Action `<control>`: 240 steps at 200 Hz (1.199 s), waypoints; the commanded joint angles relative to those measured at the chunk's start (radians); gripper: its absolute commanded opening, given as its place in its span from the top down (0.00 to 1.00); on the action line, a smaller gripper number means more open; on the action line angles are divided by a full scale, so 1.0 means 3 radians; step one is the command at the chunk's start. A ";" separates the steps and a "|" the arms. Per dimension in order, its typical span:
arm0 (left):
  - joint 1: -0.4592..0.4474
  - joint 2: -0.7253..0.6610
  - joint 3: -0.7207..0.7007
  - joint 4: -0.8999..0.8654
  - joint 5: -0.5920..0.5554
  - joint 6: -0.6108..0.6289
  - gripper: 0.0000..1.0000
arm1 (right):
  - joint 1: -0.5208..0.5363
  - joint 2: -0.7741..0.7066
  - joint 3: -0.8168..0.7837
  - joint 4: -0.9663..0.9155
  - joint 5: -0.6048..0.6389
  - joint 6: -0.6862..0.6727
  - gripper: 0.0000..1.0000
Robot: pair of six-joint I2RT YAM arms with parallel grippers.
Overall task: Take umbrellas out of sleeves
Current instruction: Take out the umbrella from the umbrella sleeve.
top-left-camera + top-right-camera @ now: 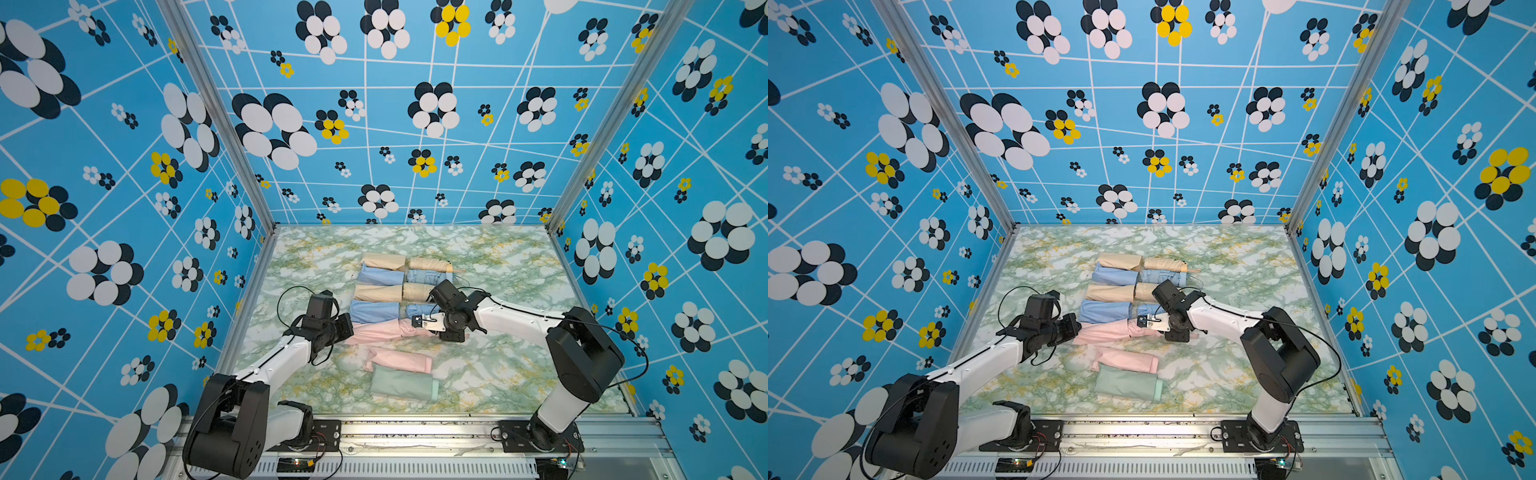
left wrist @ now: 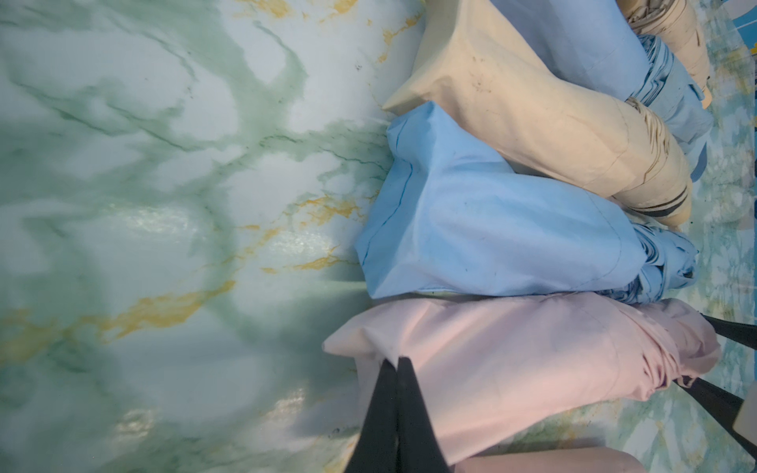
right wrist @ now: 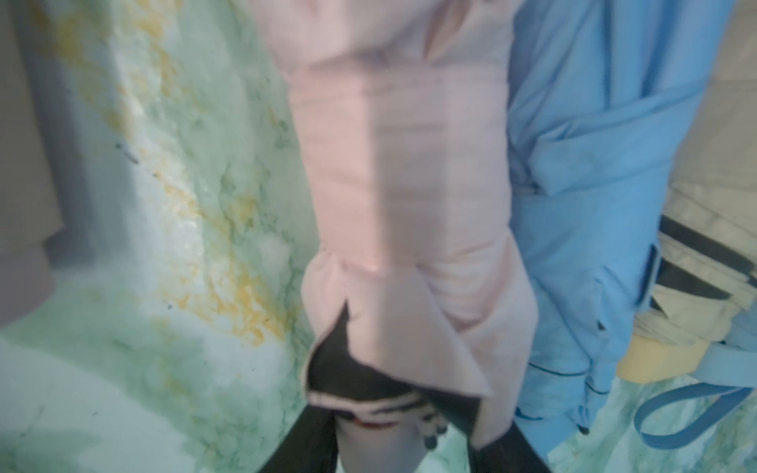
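A pink sleeve (image 1: pixel 374 332) lies in the fifth row with its pleated pink umbrella (image 1: pixel 405 328) sticking out of the right end. My left gripper (image 1: pixel 351 332) is shut on the sleeve's closed corner; the left wrist view shows the fingers (image 2: pixel 385 409) pinched together on pink cloth (image 2: pixel 491 368). My right gripper (image 1: pixel 417 322) has a jaw on each side of the umbrella's handle end (image 3: pixel 401 164), pressing into the fabric. Behind these lie beige (image 1: pixel 382 262), light blue (image 1: pixel 380 276), beige (image 1: pixel 378 292) and light blue (image 1: pixel 374 311) sleeves, each with an umbrella part way out.
Nearer the front lie another pink sleeve (image 1: pixel 399 359) and a mint green sleeve (image 1: pixel 399 382) with a mint handle and cord at its right end. Marbled table (image 1: pixel 519 270) extends right and left of the rows. An aluminium rail (image 1: pixel 415 432) runs along the front edge.
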 commanded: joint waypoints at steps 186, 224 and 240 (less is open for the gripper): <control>0.0045 -0.0731 0.0285 -0.0540 -0.0047 -0.0009 0.40 | -0.0121 -0.0196 -0.0028 -0.0118 0.0114 0.0142 0.30; 0.0015 -0.1139 0.0299 -0.0788 0.0076 -0.0081 0.33 | -0.0104 -0.0595 0.0005 -0.0006 -0.0161 0.0391 0.15; -0.0040 -0.1249 0.0253 -0.0828 0.0149 -0.0158 0.33 | -0.0059 -0.0789 -0.0007 0.0072 -0.0258 0.0586 0.12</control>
